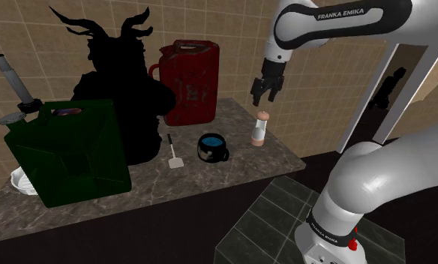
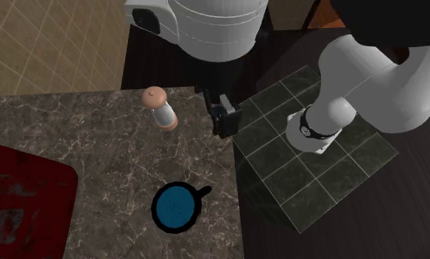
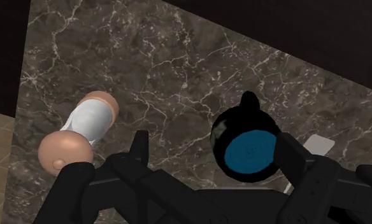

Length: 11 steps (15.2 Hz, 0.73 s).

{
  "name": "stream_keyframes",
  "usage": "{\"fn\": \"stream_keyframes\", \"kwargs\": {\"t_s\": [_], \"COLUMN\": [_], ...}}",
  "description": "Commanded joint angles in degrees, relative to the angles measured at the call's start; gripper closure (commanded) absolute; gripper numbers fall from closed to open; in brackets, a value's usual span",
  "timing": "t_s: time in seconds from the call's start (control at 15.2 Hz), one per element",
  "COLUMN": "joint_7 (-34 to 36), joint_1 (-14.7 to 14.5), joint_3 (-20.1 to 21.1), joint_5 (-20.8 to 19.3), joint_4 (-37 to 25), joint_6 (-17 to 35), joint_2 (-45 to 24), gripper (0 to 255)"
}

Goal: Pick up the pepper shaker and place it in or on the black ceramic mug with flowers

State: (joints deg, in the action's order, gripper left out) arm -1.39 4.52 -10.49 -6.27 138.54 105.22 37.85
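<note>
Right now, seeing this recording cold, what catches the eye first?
A pitch-black horned figure looms at the counter's back, behind a green jerry can and beside a red jerry can. At the shoulder view's right, the open pincer hangs near the upright pepper shaker, with a blue-lined black mug nearby.

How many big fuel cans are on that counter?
2. The green can stands at the shoulder view's left, in front; the red can stands behind, by the wall. The black figure may hide more.
</note>
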Motion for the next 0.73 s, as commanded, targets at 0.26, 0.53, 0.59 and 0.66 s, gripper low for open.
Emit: {"fn": "stream_keyframes", "kwargs": {"t_s": [0.26,0.53,0.59,0.66], "joint_7": [-4.41,-7.05,-7.69,-8.34], "joint_1": [2.17,3.48,3.78,4.07], "joint_3": [-4.07,-6.75,-7.41,-8.07], "joint_5": [-4.86,-7.47,-8.03,-8.54], "joint_4": [-0.36,-1.66,-2.15,-2.7], "joint_6": [7.8,13.1,14.39,15.67], "joint_2": [-8.23,-14.59,-16.29,-18.02], "gripper": [0,0,0,0]}}
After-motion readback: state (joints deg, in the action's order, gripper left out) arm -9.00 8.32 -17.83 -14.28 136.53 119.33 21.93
